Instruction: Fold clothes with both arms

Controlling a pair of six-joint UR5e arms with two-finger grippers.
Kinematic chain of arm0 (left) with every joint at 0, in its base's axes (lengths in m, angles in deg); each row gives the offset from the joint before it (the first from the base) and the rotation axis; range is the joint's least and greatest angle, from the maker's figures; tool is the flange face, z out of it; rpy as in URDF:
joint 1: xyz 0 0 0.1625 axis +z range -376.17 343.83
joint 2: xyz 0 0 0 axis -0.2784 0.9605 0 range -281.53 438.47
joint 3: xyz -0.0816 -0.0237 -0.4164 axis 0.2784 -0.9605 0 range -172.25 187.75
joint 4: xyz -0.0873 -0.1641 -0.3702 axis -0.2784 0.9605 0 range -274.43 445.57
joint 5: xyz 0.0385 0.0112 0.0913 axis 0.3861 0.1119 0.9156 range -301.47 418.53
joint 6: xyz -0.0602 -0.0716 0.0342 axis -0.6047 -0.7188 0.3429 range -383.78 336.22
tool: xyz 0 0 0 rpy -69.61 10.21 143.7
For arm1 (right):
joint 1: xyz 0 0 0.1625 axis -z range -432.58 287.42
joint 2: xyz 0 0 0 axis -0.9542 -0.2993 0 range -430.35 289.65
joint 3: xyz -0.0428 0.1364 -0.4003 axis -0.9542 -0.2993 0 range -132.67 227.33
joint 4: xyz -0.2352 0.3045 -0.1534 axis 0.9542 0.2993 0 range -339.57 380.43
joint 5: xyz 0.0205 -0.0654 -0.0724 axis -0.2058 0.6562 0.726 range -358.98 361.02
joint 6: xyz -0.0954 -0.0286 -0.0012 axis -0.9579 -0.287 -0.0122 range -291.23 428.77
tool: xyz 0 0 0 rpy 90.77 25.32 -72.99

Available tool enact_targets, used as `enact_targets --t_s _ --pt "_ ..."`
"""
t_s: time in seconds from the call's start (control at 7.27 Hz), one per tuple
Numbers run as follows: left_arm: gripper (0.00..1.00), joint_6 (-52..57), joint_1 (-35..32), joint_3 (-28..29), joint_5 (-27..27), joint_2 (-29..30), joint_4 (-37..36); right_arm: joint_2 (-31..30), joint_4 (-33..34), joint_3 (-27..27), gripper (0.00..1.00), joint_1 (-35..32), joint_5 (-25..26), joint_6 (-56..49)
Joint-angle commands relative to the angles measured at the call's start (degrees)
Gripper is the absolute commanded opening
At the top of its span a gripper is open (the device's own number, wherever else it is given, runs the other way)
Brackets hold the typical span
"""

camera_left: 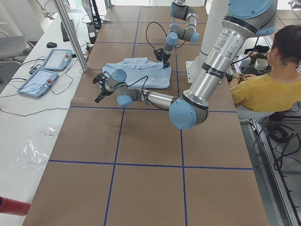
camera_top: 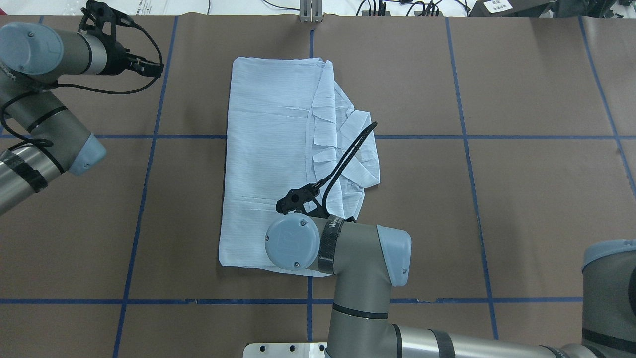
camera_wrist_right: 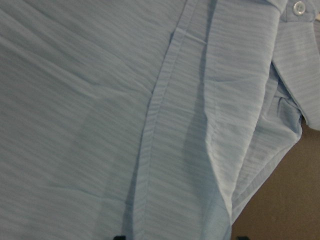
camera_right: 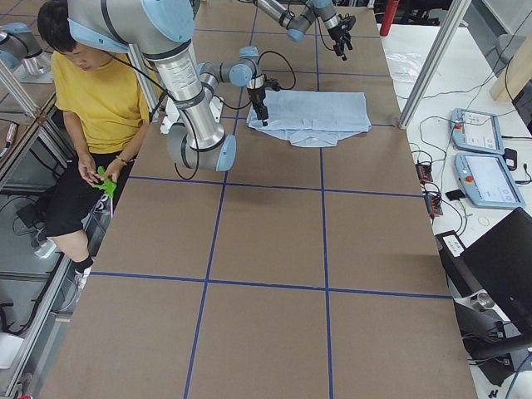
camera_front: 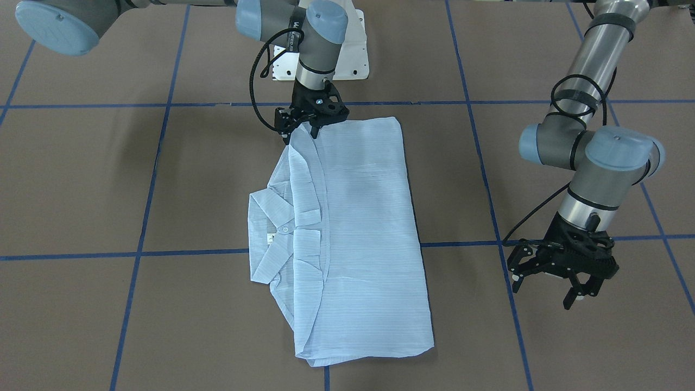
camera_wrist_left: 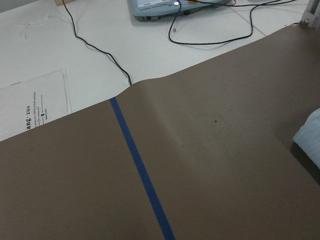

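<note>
Nearest the front camera, at the lower right of its frame, we see the left claw [camera_front: 545,290] hanging over the brown table [camera_front: 81,179]. Its fingers are spread apart and hold nothing, and it is well apart from the shirt. We count one shirt [camera_front: 358,228], folded into a long rectangle at mid-frame. Its collar [camera_front: 271,228] points left, with one button [camera_front: 284,230] and one white label [camera_front: 270,237] showing. At the shirt's far corner the right claw [camera_front: 300,136] stands with its fingers apart, tips down at the cloth edge; we cannot tell whether they touch. Beyond sits one white base [camera_front: 355,60]. We count two arms, the left arm [camera_front: 586,92] and the right arm [camera_front: 320,49]. The sleeves are hidden in the fold. In the overhead view the right arm covers its claw and one corner of the shirt.
</note>
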Motion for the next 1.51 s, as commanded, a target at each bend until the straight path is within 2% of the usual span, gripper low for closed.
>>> enact_targets --t_s 0.0,0.14,0.28,0.55,0.69,0.83,0.96,1.1,1.24,1.38 --pt "1.00 0.00 0.01 0.00 0.00 -0.03 0.00 0.08 0.01 -0.57 0.64 0.05 1.04 -0.66" --pt "1.00 0.00 0.01 0.00 0.00 -0.03 0.00 -0.45 0.01 -0.57 0.43 -0.03 1.92 -0.66" --pt "1.00 0.00 0.01 0.00 0.00 -0.03 0.00 -0.97 -0.08 -0.40 0.35 -0.30 2.54 -0.92" --pt "1.00 0.00 0.01 0.00 0.00 -0.03 0.00 -6.04 -0.34 2.40 0.35 -2.75 2.46 -1.27" --pt "1.00 0.00 0.09 0.00 0.00 -0.03 0.00 -11.73 -0.35 7.55 0.36 -3.72 2.37 -1.27" --pt "1.00 0.00 0.09 0.00 0.00 0.06 0.00 -17.53 -0.08 13.69 0.41 -3.90 2.28 -1.27" --pt "1.00 0.00 0.09 0.08 0.00 -0.03 0.00 -20.72 0.01 17.41 0.69 -3.99 2.02 -1.10" --pt "1.00 0.00 0.09 0.09 0.00 -0.03 0.00 -20.23 -0.43 17.45 1.00 -3.99 2.28 0.91" --pt "1.00 0.00 0.09 0.00 0.00 -0.11 0.00 -18.57 -0.78 17.19 1.00 -5.03 2.02 7.80" --pt "1.00 -0.09 0.09 0.00 0.00 -0.12 0.00 -14.56 -0.79 16.23 1.00 -6.61 1.93 8.22"
